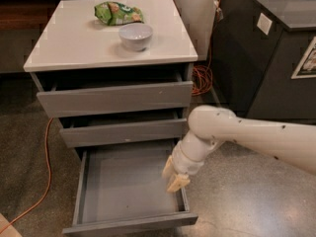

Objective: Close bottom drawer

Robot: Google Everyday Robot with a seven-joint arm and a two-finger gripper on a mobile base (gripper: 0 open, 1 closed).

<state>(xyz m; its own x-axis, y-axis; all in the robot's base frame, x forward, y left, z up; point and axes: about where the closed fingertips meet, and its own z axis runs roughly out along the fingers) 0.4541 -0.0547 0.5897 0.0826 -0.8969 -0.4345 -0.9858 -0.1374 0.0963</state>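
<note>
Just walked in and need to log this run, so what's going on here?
A one-armed robot is working at a white-topped cabinet with three grey drawers. The bottom drawer is pulled far out and not yet closed. The gripper hangs low at that drawer's right side wall, inside the front panel. The middle drawer and top drawer stand out only slightly. A bowl and a green snack bag sit on top.
</note>
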